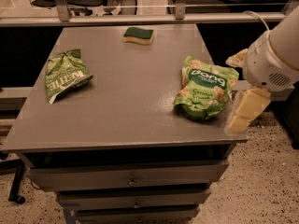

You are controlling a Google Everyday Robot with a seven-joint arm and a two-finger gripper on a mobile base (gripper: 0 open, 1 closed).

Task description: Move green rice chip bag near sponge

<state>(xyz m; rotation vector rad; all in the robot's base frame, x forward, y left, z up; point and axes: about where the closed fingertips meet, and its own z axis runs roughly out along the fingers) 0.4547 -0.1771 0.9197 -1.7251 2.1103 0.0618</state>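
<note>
The green rice chip bag [205,88], puffy light green with a dark "Dang" label, lies on the right side of the grey table [131,101], near the right edge. The sponge [138,35], dark green top over a pale yellow body, sits at the table's far middle edge, well apart from the bag. My gripper [244,110] hangs from the white arm [275,55] at the table's right front corner, just right of the bag and not touching it. It holds nothing that I can see.
A flatter green "Kettle" bag [64,74] lies on the table's left side. Drawers [131,178] sit below the table front. A railing and chair bases stand behind the far edge. Speckled floor lies to the right.
</note>
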